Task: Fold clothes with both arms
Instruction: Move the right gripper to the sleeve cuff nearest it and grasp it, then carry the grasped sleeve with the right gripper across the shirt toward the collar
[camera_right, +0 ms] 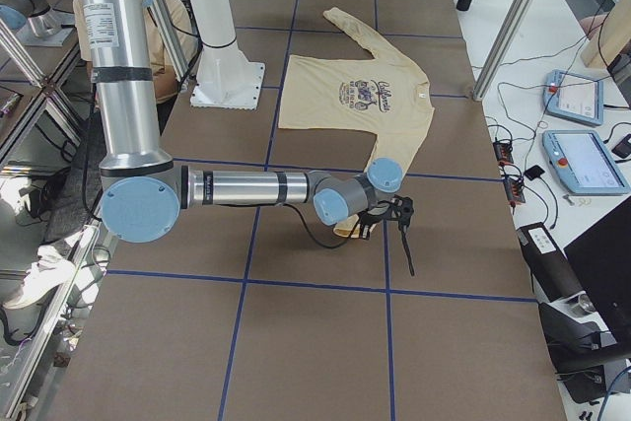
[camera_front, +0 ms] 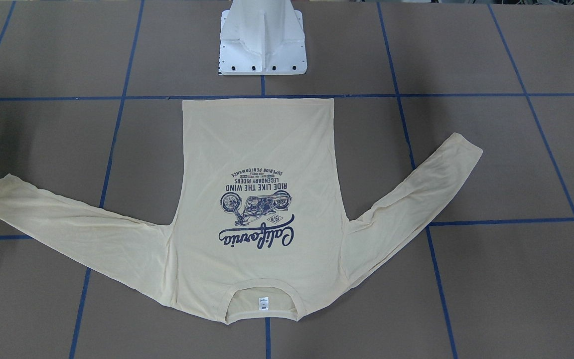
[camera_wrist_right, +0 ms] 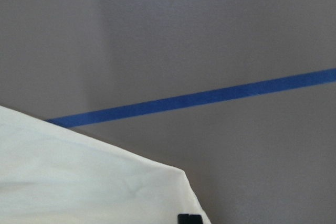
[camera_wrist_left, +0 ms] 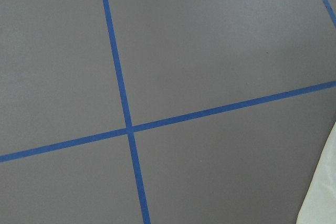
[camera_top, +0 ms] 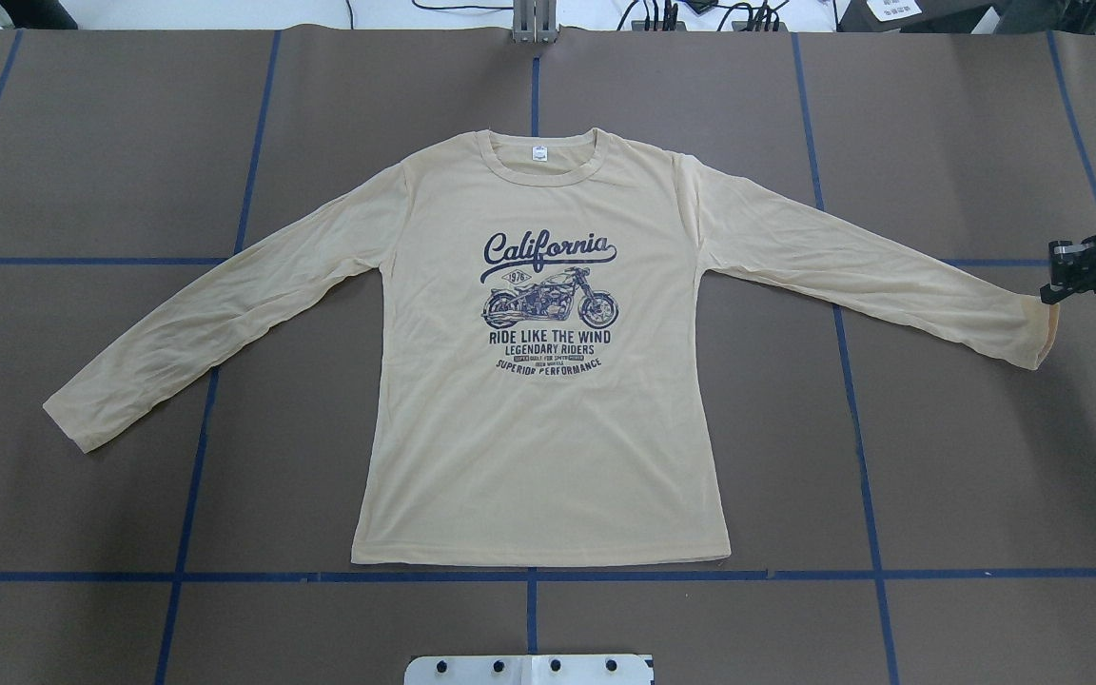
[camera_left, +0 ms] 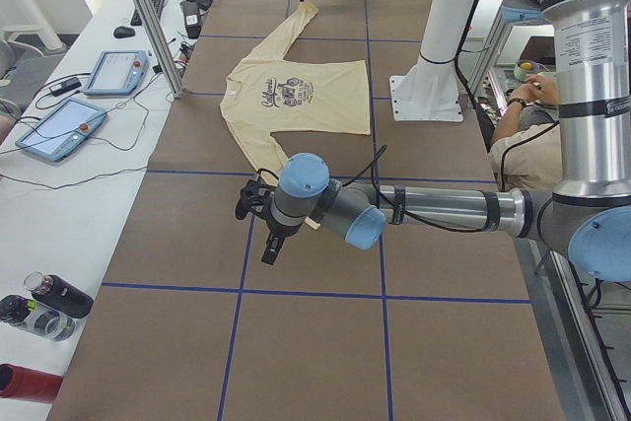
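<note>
Jaws of right gripper (camera_top: 1052, 285) at T-shirt (camera_top: 548, 428) cuff (gripping it), left gripper (camera_left: 246, 209) jaws' gap unreadable

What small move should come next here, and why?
Probably the right gripper should carry the sleeve cuff it holds in across the shirt body. The T-shirt lies flat, print up, both sleeves spread, nothing folded yet, and that gripper sits at the cuff's edge and already grips it.
</note>
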{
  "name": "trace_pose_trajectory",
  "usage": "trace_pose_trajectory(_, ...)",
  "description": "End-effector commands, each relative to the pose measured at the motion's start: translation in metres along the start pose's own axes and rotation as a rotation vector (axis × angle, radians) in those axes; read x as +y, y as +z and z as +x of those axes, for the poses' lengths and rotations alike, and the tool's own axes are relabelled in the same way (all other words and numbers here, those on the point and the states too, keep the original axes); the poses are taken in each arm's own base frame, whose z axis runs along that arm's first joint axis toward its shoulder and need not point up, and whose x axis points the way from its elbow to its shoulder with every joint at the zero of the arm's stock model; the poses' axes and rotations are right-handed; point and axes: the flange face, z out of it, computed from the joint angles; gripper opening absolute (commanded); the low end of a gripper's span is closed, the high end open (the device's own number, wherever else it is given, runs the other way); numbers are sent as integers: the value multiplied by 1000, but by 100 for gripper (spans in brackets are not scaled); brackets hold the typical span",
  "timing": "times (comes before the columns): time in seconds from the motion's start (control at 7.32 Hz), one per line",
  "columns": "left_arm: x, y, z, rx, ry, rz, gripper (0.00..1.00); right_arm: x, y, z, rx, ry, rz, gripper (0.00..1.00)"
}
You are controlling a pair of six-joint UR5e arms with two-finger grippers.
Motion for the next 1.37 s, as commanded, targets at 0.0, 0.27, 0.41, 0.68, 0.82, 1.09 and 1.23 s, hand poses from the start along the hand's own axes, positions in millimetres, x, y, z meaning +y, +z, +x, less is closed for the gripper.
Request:
trace_pose_trajectory(0.0, -3, -6, 6, 2, 11, 12, 100, 7, -45, -107, -70, 72, 39, 0)
trace_pose_trajectory(0.27, -4, -8, 8, 3, 17, 18, 100, 8, -46, -246, -137, 130, 32, 0)
trace_pose_trajectory(0.41, -5, -9, 9, 4, 18, 19, 100, 10, -55, -297, -166, 164, 57, 0)
trace_pose_trajectory(0.68, -6, -10, 11, 6, 22, 23, 100, 17, -61, -394, -204, 186, 98, 0)
trace_pose_trajectory(0.82, -6, -10, 11, 6, 22, 23, 100, 15, -69, -435, -224, 181, 119, 0)
trace_pose_trajectory(1.09, -6, -10, 11, 6, 22, 23, 100, 27, -91, -496, -270, 133, 176, 0)
trace_pose_trajectory(1.23, -6, -10, 11, 6, 22, 23, 100, 27, -105, -523, -295, 144, 203, 0)
